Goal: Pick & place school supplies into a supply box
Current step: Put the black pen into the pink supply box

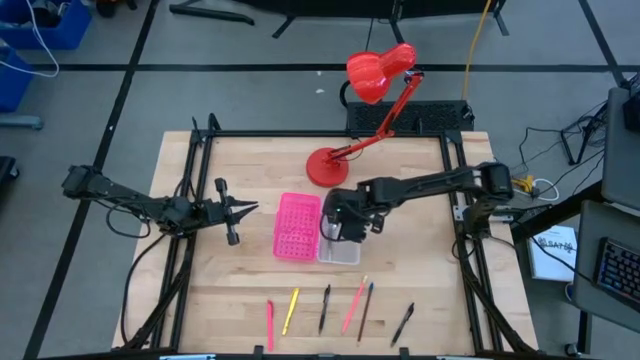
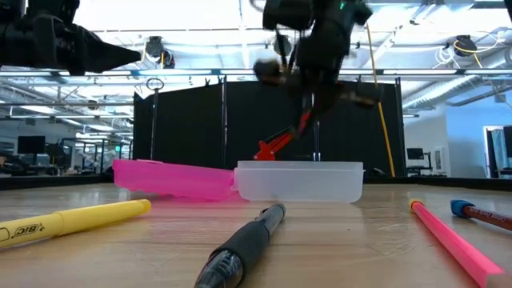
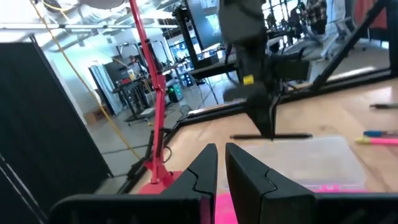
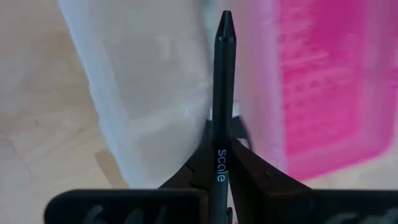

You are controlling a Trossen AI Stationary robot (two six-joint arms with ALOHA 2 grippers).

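The supply box lies open mid-table, its pink half [image 1: 297,225] beside its clear half [image 1: 341,248]. My right gripper [image 1: 337,231] hovers over the clear half, shut on a black pen [image 3: 273,135]. My left gripper [image 1: 243,208] waits slightly open, above the table to the left of the box, holding nothing. Several pens and pencils lie flat in a row near the table's near edge: red [image 1: 270,325], yellow [image 1: 290,310], black [image 1: 325,308], pink [image 1: 353,305], blue [image 1: 366,310] and another black one [image 1: 402,323]. No scissors show in any view. My right gripper [image 4: 221,134] pinches the black pen's barrel [image 4: 222,109] between its two fingers, in from the pointed tip [image 4: 225,18]. The fingers come from above, pointing down, and lie across the pen. The pen is lifted clear and about level above the clear half [image 2: 300,182].
A red desk lamp stands behind the box, its base [image 1: 326,166] on the table's far part and its head [image 1: 378,70] beyond the far edge. Black frame rails [image 1: 190,240] run along the table's left and right sides. Bare wood lies between box and pen row.
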